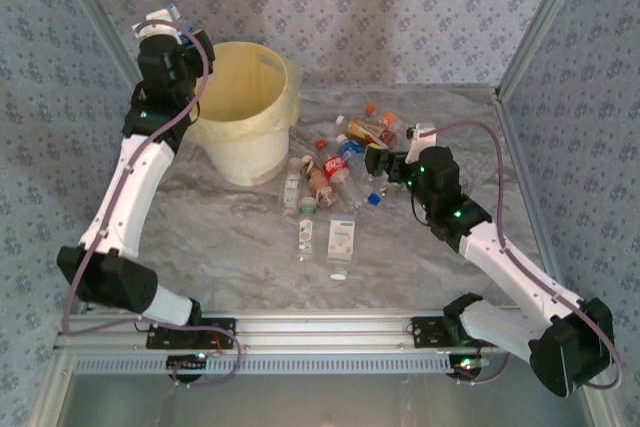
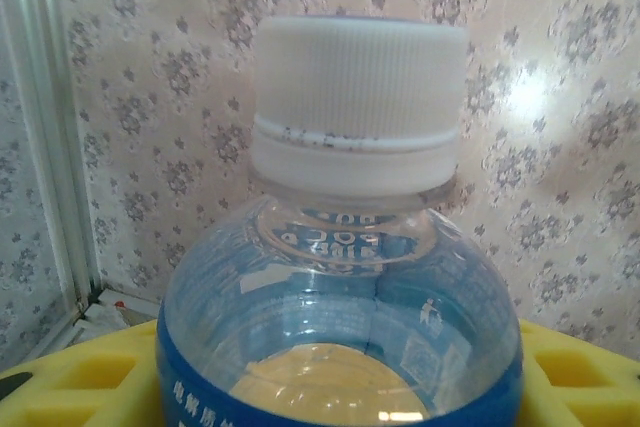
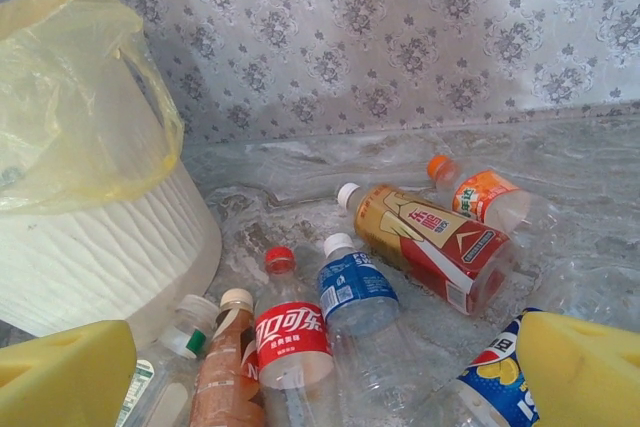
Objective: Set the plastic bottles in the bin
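left jaws: clamped on blue-label bottle (image 2: 340, 337), cap up | bin (image 1: 243, 152) mouth beside jaws, not beneath; release best withheld until centred | right jaws: spread, empty, loose bottles (image 3: 290, 342) ahead

1. The bin (image 1: 240, 152) is round and cream-yellow with a thin yellow bag in it. It stands upright at the back left of the table (image 1: 220, 237).
2. Small clear bottles (image 1: 335, 162) lie on their sides in a pile just right of the bin.
3. In the pile are a red-label bottle (image 3: 288, 332), a blue-label bottle (image 3: 352, 292) and a gold-and-red bottle (image 3: 430, 242).
4. A white-cap bottle (image 2: 340, 327) with a blue label is held in the left pincer (image 2: 340, 392), cap sticking out.
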